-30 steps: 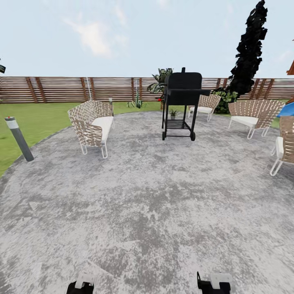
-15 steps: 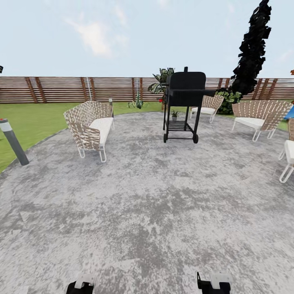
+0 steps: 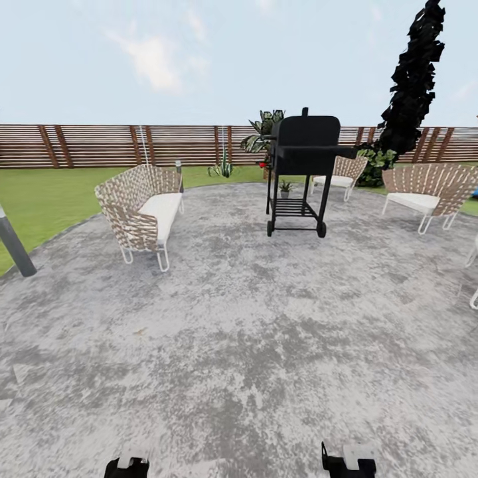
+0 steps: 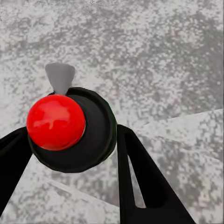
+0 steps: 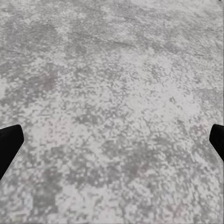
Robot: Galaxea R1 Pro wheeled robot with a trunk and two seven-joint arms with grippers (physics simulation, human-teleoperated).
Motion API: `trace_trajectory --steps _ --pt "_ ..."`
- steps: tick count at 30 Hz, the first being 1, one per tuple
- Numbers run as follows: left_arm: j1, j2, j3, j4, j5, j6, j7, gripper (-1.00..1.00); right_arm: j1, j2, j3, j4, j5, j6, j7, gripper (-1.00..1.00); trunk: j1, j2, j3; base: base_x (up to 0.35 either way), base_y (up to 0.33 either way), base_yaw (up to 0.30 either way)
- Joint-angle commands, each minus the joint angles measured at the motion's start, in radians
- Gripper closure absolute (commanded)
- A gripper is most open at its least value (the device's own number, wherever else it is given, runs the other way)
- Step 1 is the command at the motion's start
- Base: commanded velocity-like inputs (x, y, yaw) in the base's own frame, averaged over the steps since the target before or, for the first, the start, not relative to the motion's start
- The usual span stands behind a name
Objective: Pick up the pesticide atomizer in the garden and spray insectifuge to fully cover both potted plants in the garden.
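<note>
Atomizer point(image 4: 70, 128) sits between fingers of left tool point(image 4: 70, 154), red mark facing wrist camera; grip looks closed on it. Right tool point(image 5: 112, 140) spread wide, empty, over patio point(image 3: 239, 345). Both arms low, tools pointing down. One potted plant point(image 3: 285, 188) far ahead, behind grill point(image 3: 302, 169). Risk: base clipping grill or chair point(image 3: 141, 214) on approach; bottle slipping if grip is loose.

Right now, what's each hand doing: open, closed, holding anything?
Left hand: closed on the pesticide atomizer, its red mark facing the wrist camera.
Right hand: open, nothing between its fingers, grey patio below.
</note>
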Motion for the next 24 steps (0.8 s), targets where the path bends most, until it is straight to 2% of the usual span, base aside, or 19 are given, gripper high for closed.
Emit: trace_trajectory --steps 1,24 --pt "-0.001 0.003 -0.008 0.001 0.013 -0.003 -0.004 1.00 -0.001 0.000 0.008 0.001 0.001 -0.001 -0.009 -1.00 0.000 0.000 -0.001 0.340 0.000 0.000" --pt "-0.001 0.006 -0.006 -0.001 0.017 -0.003 -0.005 1.00 -0.001 0.003 0.008 0.001 0.001 -0.001 -0.009 -1.00 0.000 0.000 -0.001 0.340 0.000 0.000"
